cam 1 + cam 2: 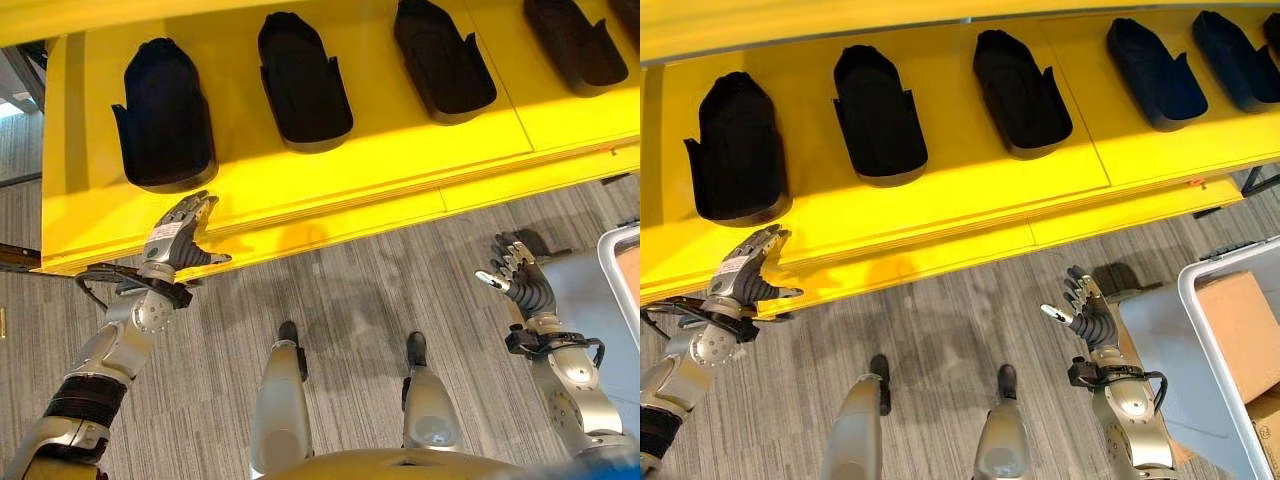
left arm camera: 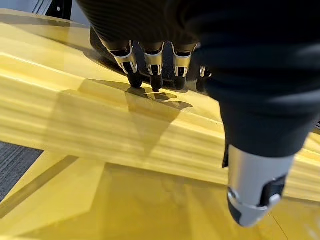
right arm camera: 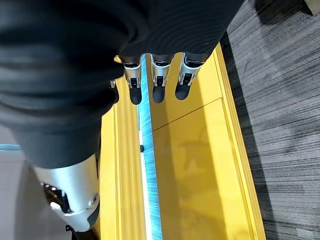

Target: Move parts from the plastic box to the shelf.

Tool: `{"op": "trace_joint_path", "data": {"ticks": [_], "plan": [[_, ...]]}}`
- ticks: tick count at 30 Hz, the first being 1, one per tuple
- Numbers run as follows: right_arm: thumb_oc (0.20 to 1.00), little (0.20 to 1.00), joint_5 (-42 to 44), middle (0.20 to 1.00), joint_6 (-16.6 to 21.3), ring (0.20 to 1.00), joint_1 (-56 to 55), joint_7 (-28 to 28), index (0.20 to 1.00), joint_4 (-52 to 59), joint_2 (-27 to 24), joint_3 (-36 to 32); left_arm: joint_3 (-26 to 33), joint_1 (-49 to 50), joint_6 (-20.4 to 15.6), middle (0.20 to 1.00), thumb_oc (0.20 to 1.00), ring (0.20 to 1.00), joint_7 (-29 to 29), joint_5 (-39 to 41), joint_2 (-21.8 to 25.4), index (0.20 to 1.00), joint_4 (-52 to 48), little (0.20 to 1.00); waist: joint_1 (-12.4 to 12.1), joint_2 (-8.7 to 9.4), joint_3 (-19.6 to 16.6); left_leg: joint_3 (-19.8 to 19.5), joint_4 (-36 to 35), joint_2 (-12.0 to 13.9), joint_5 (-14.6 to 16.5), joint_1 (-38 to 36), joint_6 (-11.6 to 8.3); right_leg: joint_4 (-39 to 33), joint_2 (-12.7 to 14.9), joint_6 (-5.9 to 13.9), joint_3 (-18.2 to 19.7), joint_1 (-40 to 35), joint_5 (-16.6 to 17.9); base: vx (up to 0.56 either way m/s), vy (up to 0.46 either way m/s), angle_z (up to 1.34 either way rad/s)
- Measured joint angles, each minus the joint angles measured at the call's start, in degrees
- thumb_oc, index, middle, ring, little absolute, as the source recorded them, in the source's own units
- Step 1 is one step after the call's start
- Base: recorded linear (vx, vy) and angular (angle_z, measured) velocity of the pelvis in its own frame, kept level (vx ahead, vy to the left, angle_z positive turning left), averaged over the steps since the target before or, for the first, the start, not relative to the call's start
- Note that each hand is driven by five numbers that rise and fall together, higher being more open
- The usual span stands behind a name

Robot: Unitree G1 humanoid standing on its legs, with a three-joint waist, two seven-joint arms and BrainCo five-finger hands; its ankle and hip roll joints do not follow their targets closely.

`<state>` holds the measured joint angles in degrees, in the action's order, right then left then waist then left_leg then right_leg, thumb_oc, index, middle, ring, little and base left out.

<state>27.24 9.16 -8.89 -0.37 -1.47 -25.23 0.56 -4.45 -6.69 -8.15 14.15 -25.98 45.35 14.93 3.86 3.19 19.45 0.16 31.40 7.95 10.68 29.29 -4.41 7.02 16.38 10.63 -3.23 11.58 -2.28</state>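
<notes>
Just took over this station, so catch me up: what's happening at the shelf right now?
Black parts lie in a row on the yellow shelf. The left hand is at the shelf's front edge below the leftmost part, fingers straight and holding nothing. The right hand is raised over the floor, open and empty. The plastic box sits to the robot's right.

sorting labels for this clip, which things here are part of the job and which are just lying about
Job: yellow shelf; black parts in a row on it; plastic box at right; left hand at the shelf edge; right hand, empty.

Lying about: cardboard in the box.
</notes>
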Motion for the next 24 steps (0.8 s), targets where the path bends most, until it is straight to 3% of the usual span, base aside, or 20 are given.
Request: {"op": "trace_joint_path", "data": {"ticks": [11,13,14,24], "plan": [[1.0,1.0,-1.1,1.0,-0.1,1.0,0.1,0.2,1.0,0.0,-0.1,0.0,-0.2,-4.4,0.2,1.0,1.0,1.0,0.3,0.0,1.3,1.0,3.7,1.0,0.4,0.17,0.0,0.8,2.0,0.1,0.8,1.8,0.67,1.1,0.3,-0.09,0.9,1.9,-0.1,0.0,0.02,-0.03],[1.0,1.0,-1.1,1.0,-0.1,1.0,0.1,0.2,1.0,0.0,-0.1,0.0,-0.6,-6.1,0.6,1.0,1.0,1.0,0.2,0.0,2.3,1.0,4.6,1.0,0.4,0.17,0.0,0.8,2.0,0.2,0.8,1.8,0.66,1.1,0.2,-0.08,0.9,2.0,-0.1,0.0,0.0,0.0],[1.0,1.0,-1.1,1.0,-0.1,1.0,0.1,0.2,1.0,0.0,-0.2,0.1,-1.0,-7.6,1.5,1.0,1.0,1.0,0.2,0.0,5.2,1.0,5.3,1.0,0.9,0.28,0.0,0.9,2.0,0.1,0.8,1.8,0.66,1.1,0.2,-0.08,1.0,2.0,-0.1,0.0,0.0,0.0],[1.0,1.0,-1.1,1.0,-0.2,1.0,0.0,0.4,1.0,0.0,-0.4,0.1,-2.1,-9.5,2.2,1.0,1.0,1.0,0.8,0.0,6.9,1.0,6.2,1.0,1.5,0.35,0.1,1.0,2.9,0.2,1.2,3.0,0.75,1.7,0.3,-0.09,1.2,3.3,-0.1,0.0,0.005,-0.01]]}}
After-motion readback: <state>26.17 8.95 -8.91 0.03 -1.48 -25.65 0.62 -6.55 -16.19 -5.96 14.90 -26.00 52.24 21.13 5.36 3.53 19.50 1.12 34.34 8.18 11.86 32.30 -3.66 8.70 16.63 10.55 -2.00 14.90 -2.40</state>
